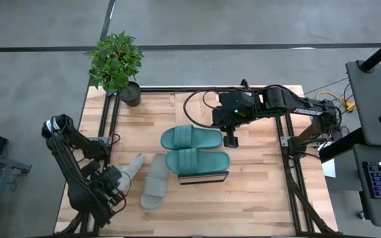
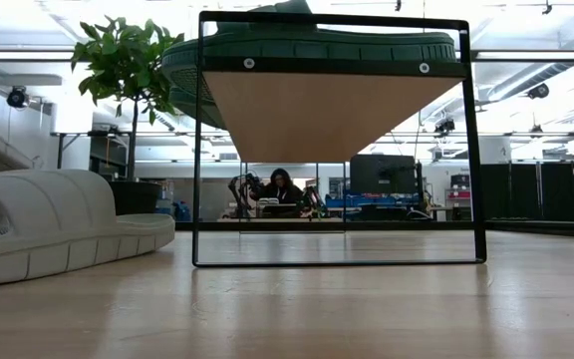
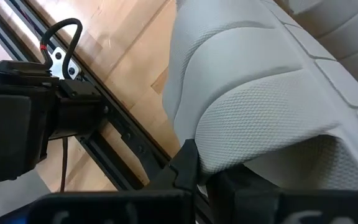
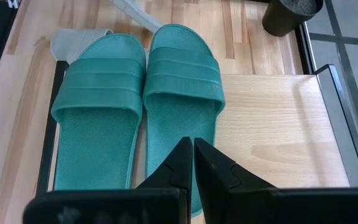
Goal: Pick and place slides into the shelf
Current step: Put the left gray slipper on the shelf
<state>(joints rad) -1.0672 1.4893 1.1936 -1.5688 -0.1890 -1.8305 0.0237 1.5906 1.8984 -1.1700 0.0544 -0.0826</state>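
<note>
Two teal slides [image 1: 192, 138] [image 1: 198, 160] lie side by side, soles down, on the shelf's wood top [image 4: 272, 124]; the low view shows one teal slide [image 2: 307, 45] on the shelf's black frame [image 2: 471, 140]. One grey slide [image 1: 156, 182] lies flat on the table left of the shelf, also in the low view [image 2: 58, 224]. The other grey slide [image 1: 133, 165] is tilted, with my left gripper [image 1: 120, 177] shut on it near the table's near left corner. My right gripper [image 4: 193, 163] hangs shut above the shelf, touching nothing. My left gripper pinches the edge of the grey slide's textured, ribbed strap between its two fingers. The slide stands tilted on its side, reaching away from the fingers. Whether its far end is clear of the table, I cannot tell.
A potted plant [image 1: 118, 63] stands at the table's far left corner. Black frame rails run along the table's left [image 1: 108, 125] and right [image 1: 286, 142] sides. Bare wood lies in front of the shelf [image 1: 243, 205].
</note>
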